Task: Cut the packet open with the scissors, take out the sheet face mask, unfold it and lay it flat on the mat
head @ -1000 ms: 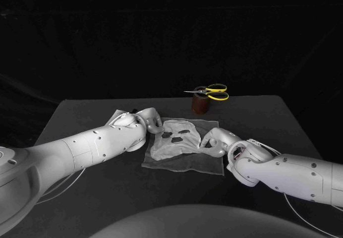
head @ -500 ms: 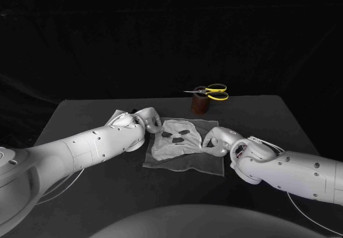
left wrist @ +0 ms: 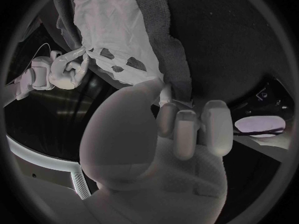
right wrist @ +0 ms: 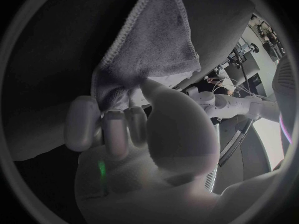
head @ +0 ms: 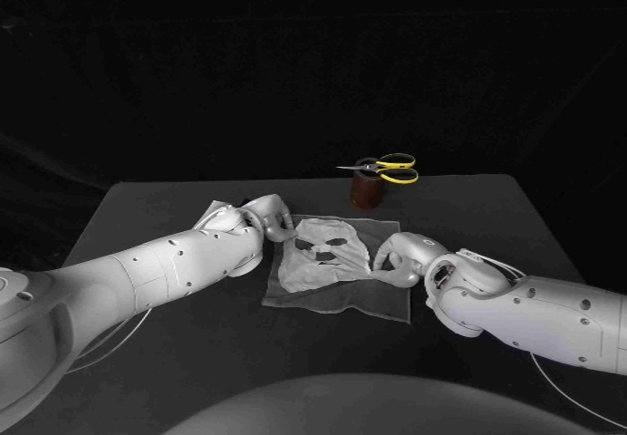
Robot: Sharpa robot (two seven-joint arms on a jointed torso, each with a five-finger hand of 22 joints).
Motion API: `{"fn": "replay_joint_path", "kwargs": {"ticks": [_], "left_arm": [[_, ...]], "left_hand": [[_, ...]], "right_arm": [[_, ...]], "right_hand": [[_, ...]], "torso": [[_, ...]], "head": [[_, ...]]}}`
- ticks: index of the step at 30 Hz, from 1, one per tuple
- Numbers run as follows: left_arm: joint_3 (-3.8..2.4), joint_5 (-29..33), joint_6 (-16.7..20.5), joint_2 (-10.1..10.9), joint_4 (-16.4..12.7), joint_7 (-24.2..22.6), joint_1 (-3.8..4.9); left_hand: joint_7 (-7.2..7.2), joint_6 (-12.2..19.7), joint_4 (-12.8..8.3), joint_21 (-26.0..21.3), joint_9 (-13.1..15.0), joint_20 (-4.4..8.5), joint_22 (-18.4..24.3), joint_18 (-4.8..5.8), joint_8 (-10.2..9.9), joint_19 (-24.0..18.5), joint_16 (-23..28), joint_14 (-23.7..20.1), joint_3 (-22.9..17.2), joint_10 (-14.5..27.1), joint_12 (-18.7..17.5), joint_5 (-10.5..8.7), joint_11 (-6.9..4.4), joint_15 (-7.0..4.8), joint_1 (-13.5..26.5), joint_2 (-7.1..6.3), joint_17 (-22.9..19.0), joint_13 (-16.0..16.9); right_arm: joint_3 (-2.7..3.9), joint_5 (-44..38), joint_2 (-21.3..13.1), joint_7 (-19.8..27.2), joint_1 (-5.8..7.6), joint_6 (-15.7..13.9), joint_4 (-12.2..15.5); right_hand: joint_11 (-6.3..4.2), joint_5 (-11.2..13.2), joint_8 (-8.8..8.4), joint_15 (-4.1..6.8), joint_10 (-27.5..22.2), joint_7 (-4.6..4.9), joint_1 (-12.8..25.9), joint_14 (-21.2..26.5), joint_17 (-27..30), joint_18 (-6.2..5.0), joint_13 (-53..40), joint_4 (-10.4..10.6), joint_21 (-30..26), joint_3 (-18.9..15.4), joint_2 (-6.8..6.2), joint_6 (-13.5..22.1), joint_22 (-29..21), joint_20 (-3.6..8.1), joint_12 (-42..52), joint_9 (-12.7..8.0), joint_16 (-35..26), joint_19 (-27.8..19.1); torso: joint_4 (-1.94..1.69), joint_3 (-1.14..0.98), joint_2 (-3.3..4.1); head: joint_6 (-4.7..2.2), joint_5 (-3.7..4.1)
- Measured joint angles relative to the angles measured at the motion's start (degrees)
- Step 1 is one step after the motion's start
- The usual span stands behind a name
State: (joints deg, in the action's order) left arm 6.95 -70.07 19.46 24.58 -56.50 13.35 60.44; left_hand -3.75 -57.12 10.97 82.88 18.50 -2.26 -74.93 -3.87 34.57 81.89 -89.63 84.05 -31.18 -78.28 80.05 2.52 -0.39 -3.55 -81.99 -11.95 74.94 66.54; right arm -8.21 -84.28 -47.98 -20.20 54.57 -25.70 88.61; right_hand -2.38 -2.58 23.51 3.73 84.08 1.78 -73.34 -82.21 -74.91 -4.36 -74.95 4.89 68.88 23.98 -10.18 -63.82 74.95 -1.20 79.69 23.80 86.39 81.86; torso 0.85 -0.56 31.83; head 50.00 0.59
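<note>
head camera's up high, looking down and forward over the table (head: 444, 208), far enough back to take in the whole mat (head: 340, 304). left wrist camera sits tight behind the left hand (left wrist: 181, 134), aimed along the palm at the mask (left wrist: 118, 30) and the right hand (left wrist: 62, 69) beyond. right wrist camera's just as close, facing the mat's edge, probably the left arm (right wrist: 230, 104) past it. all three share the mat
</note>
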Motion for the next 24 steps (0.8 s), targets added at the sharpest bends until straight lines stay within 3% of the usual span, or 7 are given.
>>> {"fn": "replay_joint_path", "kwargs": {"ticks": [3, 5, 7, 10, 14, 22, 24], "left_arm": [[0.0, 0.0, 0.1, 0.2, -0.2, -0.2, 0.0], [0.0, 0.3, 0.1, 0.6, -0.5, -0.4, -0.01], [0.0, 0.6, 0.1, 0.9, -0.9, -0.6, -0.02], [0.0, 1.4, 0.0, 1.5, -1.5, -1.0, -0.04], [-0.08, 2.5, 0.0, 2.3, -2.4, -1.6, -0.06], [-0.29, 6.1, 1.7, 4.4, -4.1, -4.4, -0.08], [-0.3, 7.4, 2.6, 4.9, -4.8, -5.8, -0.08]], "left_hand": [[0.0, 0.0, 0.0, 0.0, 0.0, 0.0, 0.0, -0.01, 0.0, 0.0, 0.0, 0.0, 0.0, 0.1, -0.6, 0.15, -0.03, 0.0, 0.2, -0.22, 0.0, -1.3], [-0.52, 1.0, -2.4, -0.3, 0.0, -0.09, 0.0, 0.0, -0.2, -0.1, 0.0, 0.0, -2.4, 3.3, -3.2, 0.15, 0.18, 0.02, 1.0, -0.3, 0.0, -6.3], [-1.36, 3.0, -2.5, -1.0, 0.0, -0.42, 0.0, -0.01, -1.5, -1.1, 0.0, -0.2, -2.5, 6.3, -5.6, 0.6, 1.03, 0.47, 2.5, -1.09, 0.0, -10.6], [-2.3, 4.7, -2.2, -1.6, -0.6, -1.11, 0.0, -0.01, -2.5, -1.7, 0.1, -0.1, -1.0, 8.9, -7.7, 0.44, 1.87, 1.15, 3.7, -2.3, 0.0, -14.0], [-3.16, 6.2, -1.9, -1.9, -0.9, -1.48, 0.0, -0.01, -3.2, -2.1, 0.3, 0.0, 0.4, 10.0, -8.3, 0.44, 2.78, 1.71, 4.9, -2.9, 0.0, -15.4], [-5.49, 13.1, 0.8, -6.0, -1.5, -3.68, 5.2, -0.14, -4.9, -6.7, 2.5, -0.1, 5.8, 22.6, -17.9, 0.44, 5.01, 4.03, 8.1, -3.09, 0.0, -31.0], [-5.81, 14.4, 1.4, -8.2, -1.5, -4.12, 8.2, -1.58, -4.8, -9.1, 3.9, 0.1, 7.2, 24.3, -19.0, 0.44, 5.33, 4.23, 7.7, -2.69, 0.0, -32.1]], "right_arm": [[-0.26, 0.1, -0.4, 0.6, -0.29, -1.7, 0.0], [-0.44, 0.6, -0.6, 1.6, -0.49, -3.3, 0.0], [-0.53, 1.2, -0.8, 2.7, -0.64, -5.0, 0.1], [-0.59, 2.8, -0.9, 5.2, -0.71, -7.8, 0.0], [-0.56, 5.2, -1.1, 9.0, -0.71, -11.0, 0.4], [-0.56, 9.1, -2.2, 15.6, -0.71, -14.5, 2.2], [-0.56, 9.5, -2.6, 16.6, -0.71, -14.9, 2.7]], "right_hand": [[1.59, -0.4, -1.72, -0.66, -0.1, 1.76, 2.7, -0.7, 0.0, 0.0, 0.0, 1.7, -4.8, -2.8, -2.4, 3.4, 0.0, -0.54, -4.5, 0.0, -2.4, -2.3], [2.68, -0.4, -3.83, -1.1, -0.1, 2.16, 3.4, -1.1, 0.0, 0.0, 0.0, 2.5, -7.7, -4.4, -3.19, 5.6, 0.0, -1.2, -7.5, -1.0, -3.9, -3.5], [3.87, -0.4, -5.99, -1.57, -0.6, 4.39, 3.6, -1.5, 0.0, -0.63, 0.0, 3.4, -11.1, -6.1, -3.33, 9.9, 0.0, -2.06, -10.8, -2.3, -5.5, -5.1], [5.03, -0.4, -7.25, -2.21, -1.6, 5.65, 3.6, -1.7, 0.0, -1.82, 0.0, 4.8, -14.6, -8.8, -3.33, 13.2, 0.0, -3.11, -14.0, -2.3, -7.0, -6.7], [5.31, -0.4, -7.46, -2.3, -1.8, 6.15, 3.2, -1.8, 0.0, -1.84, 0.1, 5.9, -15.1, -10.6, -2.91, 14.0, 0.0, -3.2, -14.3, -2.3, -7.0, -6.8], [5.29, -0.4, -7.46, -2.31, -1.8, 6.03, 0.0, -1.8, 0.0, -1.83, 0.1, 6.5, -13.1, -11.4, 0.21, 13.9, 0.0, -4.03, -12.8, -2.1, -6.1, -5.9], [4.82, -0.4, -7.44, -2.31, -1.0, 5.67, -1.0, -1.8, 0.0, -1.83, 0.0, 6.3, -10.8, -11.6, 1.2, 13.2, 0.0, -3.8, -11.0, -2.0, -5.1, -4.5]], "torso": [[0.01, 0.0, 0.0], [0.01, 0.0, 0.0], [0.01, -0.01, -0.01], [0.01, -0.02, -0.03], [-0.01, -0.04, -0.03], [-0.01, -0.04, -0.01], [-0.04, -0.03, -0.01]], "head": [[0.0, -0.02], [0.0, 0.03], [0.0, 0.1], [0.0, 0.13], [0.0, 0.2], [0.0, 0.33], [0.0, 0.33]]}}
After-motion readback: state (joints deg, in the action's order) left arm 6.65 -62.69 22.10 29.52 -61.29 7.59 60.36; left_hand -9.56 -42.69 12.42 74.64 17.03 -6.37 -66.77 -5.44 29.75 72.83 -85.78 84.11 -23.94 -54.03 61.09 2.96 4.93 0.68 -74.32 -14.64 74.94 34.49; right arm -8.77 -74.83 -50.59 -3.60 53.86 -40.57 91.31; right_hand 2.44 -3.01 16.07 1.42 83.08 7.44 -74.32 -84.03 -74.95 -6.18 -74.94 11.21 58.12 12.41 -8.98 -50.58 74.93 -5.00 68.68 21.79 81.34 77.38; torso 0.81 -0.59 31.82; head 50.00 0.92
